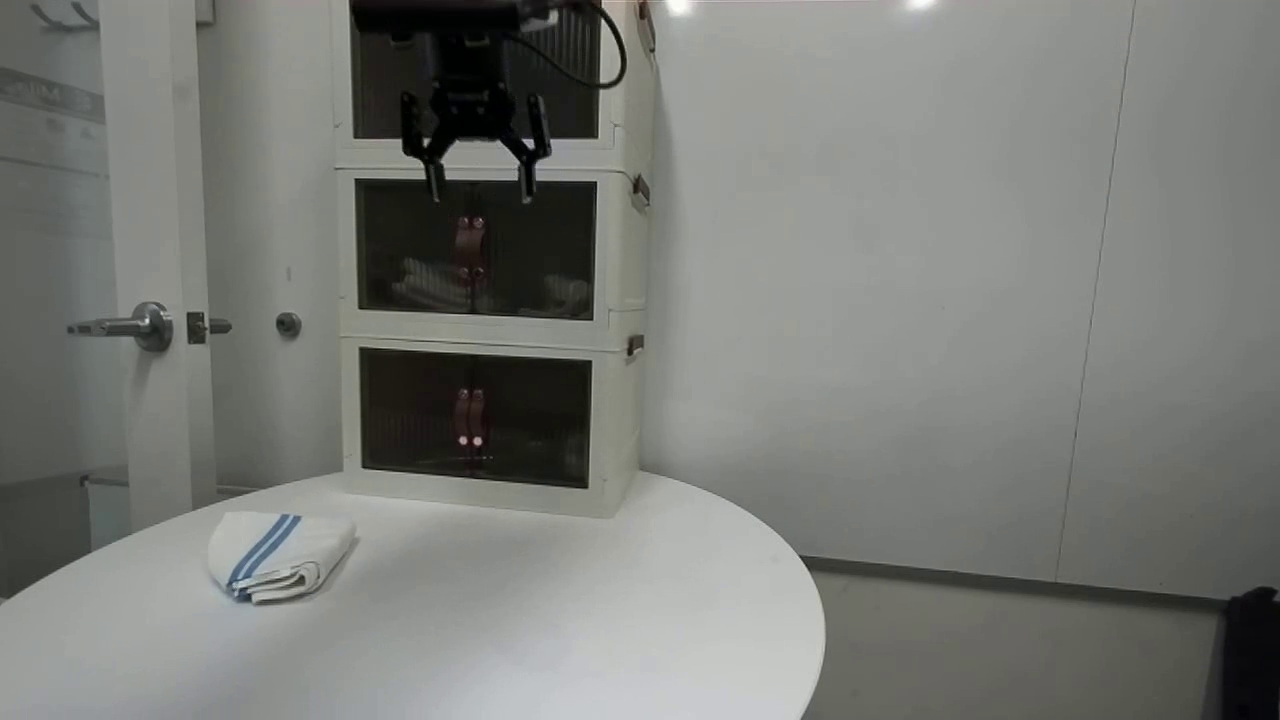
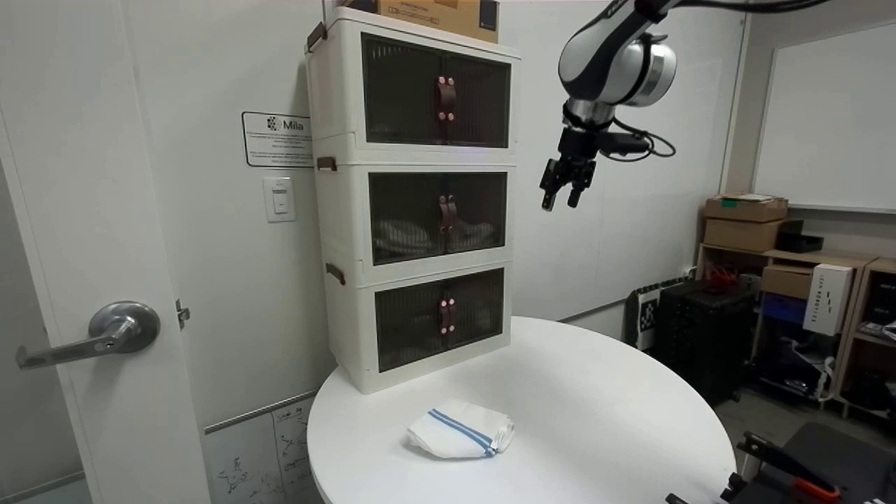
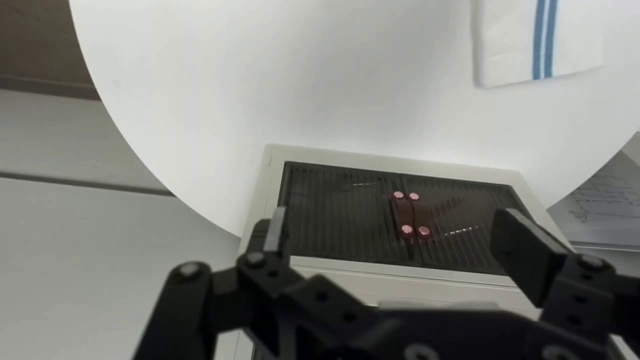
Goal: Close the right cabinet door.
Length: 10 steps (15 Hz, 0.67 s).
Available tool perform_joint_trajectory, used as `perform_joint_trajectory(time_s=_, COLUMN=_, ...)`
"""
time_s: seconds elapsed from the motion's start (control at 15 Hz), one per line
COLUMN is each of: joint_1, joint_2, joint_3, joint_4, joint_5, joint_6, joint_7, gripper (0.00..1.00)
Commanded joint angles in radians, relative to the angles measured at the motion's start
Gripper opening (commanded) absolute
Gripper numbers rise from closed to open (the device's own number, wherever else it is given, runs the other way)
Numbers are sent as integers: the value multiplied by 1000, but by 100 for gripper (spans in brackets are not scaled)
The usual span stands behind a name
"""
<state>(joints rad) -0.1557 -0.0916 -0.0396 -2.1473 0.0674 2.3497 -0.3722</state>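
Though the task asks for closing, no clear gap shows

As it fills the foreground, a smooth, round, white table (image 1: 560,620) serves as base. On it rises a tall, box-like, white three-tier cabinet (image 2: 434,155), likely set back to leave swing room in front. Well apart from the cabinet hangs a jointed, white-and-black robot arm (image 2: 616,77).

Task object: right cabinet door (image 2: 479,210), a small, roughly square, dark tinted, see-through panel, forming the right half of the middle tier's pair in both exterior views. It looks level with its frame, so the task may be judged complete, though a hairline gap cannot be ruled out; the wrist view shows mainly the dark, ribbed bottom-tier doors (image 3: 340,215). A folded white cloth towel with blue stripes (image 1: 285,555) lies in front of the cabinet at table height, too low to obstruct that door.

Black metal two-finger gripper (image 1: 481,197): jaws spread wide, nothing held. The bottom-tier doors lie between its fingers (image 3: 527,255) by line of sight only. It hangs free, no contact seeming needed; should a push be wanted, jaws drawn together would give one firmer contact. Paired reddish-brown strap handles (image 2: 443,213) sit side by side at the seam, so that either door opens from the middle.
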Motion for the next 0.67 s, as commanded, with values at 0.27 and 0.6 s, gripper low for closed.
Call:
perform_joint_trajectory(time_s=0.27, joint_1=118, joint_2=-426, joint_3=23, joint_4=-105, joint_5=-14, joint_6=-507, joint_7=168, gripper=100)
perform_joint_trajectory(time_s=0.6, joint_1=163, joint_2=-488, joint_3=22, joint_4=-76, joint_5=-15, joint_6=-643, joint_7=191, gripper=100)
